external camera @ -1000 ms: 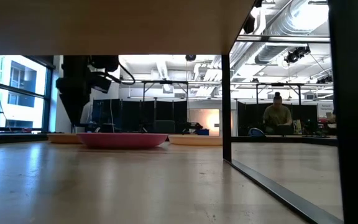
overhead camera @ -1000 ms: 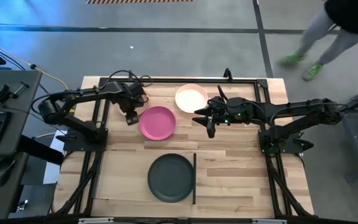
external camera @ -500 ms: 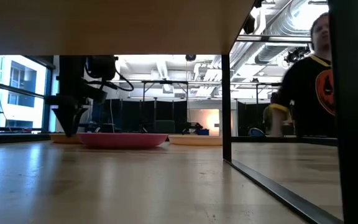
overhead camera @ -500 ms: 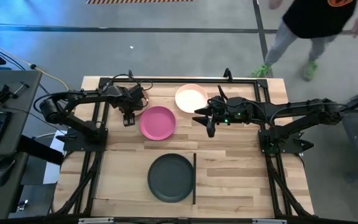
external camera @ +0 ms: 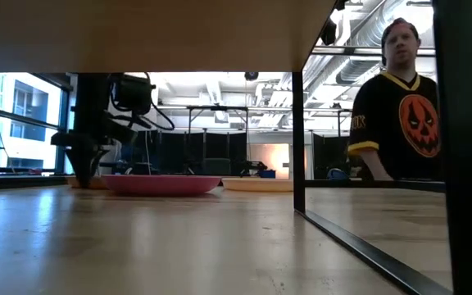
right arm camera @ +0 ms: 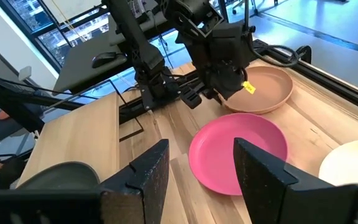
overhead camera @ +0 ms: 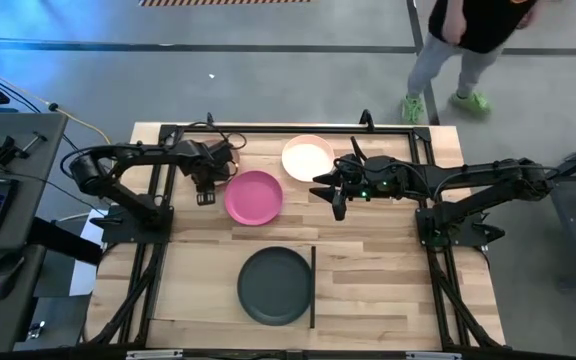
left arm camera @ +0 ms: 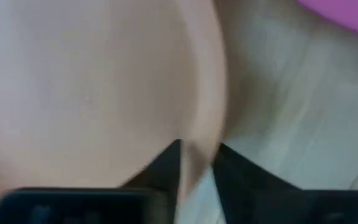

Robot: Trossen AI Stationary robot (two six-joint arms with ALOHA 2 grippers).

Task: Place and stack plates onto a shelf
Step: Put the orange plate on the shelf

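A tan plate (right arm camera: 263, 90) lies flat on the table at the far left, mostly hidden under my left arm in the high view. My left gripper (overhead camera: 206, 192) stands over its near rim, shut on it. Next to it lie a pink plate (overhead camera: 254, 196) and a cream plate (overhead camera: 308, 157). A dark plate (overhead camera: 275, 285) rests on the pale shelf (overhead camera: 193, 285) at the table's near side. My right gripper (overhead camera: 335, 200) hovers open to the right of the pink and cream plates, with nothing between its fingers. My left gripper has the tan plate's rim (left arm camera: 205, 134) between its two fingers, one finger (left arm camera: 165, 168) over the plate's inside and the other (left arm camera: 244, 177) outside it. The fingers come from above, pointing down, at the plate's near side. The plate lies flat on the table.
The shelf's underside spans the top of the low view, carried by a black post (external camera: 298, 139). Black frame rails run along the table's far edge (overhead camera: 288, 128). A person (external camera: 400, 115) stands in the room beyond the far edge.
My left gripper has come down toward the table and a little toward its left edge, onto the tan plate's rim. The plates lie where they were. A person has walked along behind the table's far edge.
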